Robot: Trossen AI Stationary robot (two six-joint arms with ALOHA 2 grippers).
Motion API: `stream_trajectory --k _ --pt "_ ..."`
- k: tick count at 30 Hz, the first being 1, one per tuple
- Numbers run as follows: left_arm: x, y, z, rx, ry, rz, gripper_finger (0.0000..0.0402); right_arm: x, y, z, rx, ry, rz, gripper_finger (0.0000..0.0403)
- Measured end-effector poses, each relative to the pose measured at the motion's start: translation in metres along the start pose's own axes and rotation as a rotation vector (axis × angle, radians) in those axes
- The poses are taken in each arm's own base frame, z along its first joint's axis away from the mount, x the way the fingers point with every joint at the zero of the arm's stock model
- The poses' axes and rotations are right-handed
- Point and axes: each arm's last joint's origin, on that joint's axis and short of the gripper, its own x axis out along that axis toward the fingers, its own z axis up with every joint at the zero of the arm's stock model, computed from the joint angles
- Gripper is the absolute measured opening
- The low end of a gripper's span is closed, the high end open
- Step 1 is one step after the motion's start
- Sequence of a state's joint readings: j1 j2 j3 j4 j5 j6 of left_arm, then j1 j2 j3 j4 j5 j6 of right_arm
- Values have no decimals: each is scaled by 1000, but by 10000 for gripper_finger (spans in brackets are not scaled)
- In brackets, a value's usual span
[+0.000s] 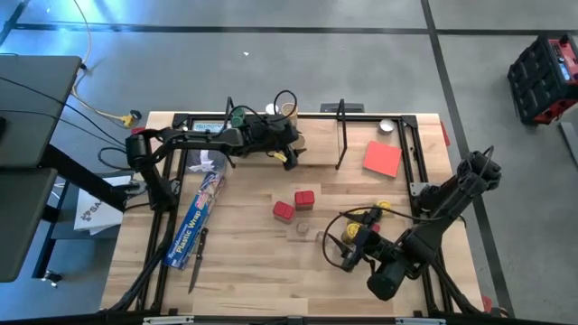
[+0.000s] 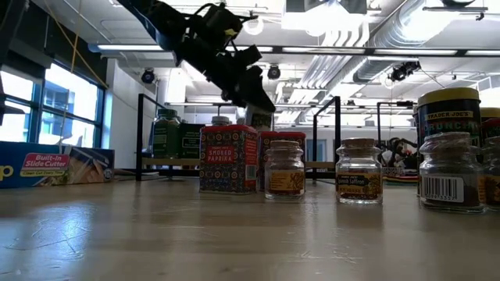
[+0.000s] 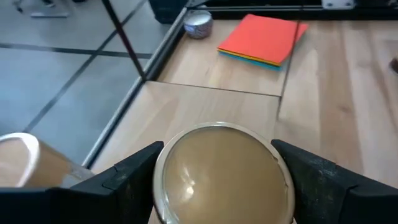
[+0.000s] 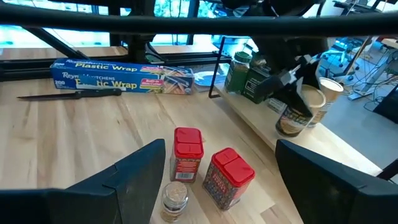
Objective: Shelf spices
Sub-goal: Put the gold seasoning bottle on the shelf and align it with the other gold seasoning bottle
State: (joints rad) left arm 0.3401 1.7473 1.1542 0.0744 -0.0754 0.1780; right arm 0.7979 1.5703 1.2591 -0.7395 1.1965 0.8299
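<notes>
The left gripper [image 1: 291,152] is seen at about 12 o'clock on the table, over the shelf [image 1: 361,116], and its fingers [image 3: 127,180] are spread wide around a tan-lidded jar [image 3: 222,171], 1 on each side; actual contact can't be made out. That jar is held tilted above the shelf board, next to a pale jar [image 4: 328,93] already sitting there. The right gripper [image 1: 351,250] is parked at around 5 o'clock, jaws wide apart, nothing between them. 2 red tins [image 1: 293,205] are left mid-table, 1 labelled "SMOKED PAPRIKA" [image 2: 227,158]. "Plastic Wrap" is printed on the blue box [image 1: 196,221] at 9 o'clock, with "Built-In Slide Cutter" on its end. A jar at the low view's edge [image 2: 448,109] reads "TRADER JOE'S".
</notes>
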Motion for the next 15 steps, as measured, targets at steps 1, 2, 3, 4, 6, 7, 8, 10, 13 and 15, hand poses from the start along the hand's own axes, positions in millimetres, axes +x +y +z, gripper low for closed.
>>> stream_trajectory --k 1,2,3,4,6,7,8,10,13,15 --pt "0 1 0 -1 -1 12 285 0 0 0 1 0 2 300" --pt "0 1 1 -1 -5 27 285 0 0 0 2 0 3 300" --pt "0 2 1 -2 -4 42 285 0 0 0 3 1 5 300" --pt "0 3 1 -3 0 54 285 0 1 0 3 4 7 300" --pt "0 6 -1 -6 12 67 285 0 1 0 3 7 10 300" --pt "0 8 -2 -8 20 69 285 0 1 0 3 7 10 300" --pt "0 9 -3 -14 26 72 285 0 1 0 4 7 10 300" --pt "0 12 -5 -23 42 75 285 0 1 0 4 7 10 300" --pt "0 16 -7 -24 62 75 286 0 1 0 5 14 17 300" --pt "0 19 -9 -16 67 58 287 0 1 0 5 16 19 300"
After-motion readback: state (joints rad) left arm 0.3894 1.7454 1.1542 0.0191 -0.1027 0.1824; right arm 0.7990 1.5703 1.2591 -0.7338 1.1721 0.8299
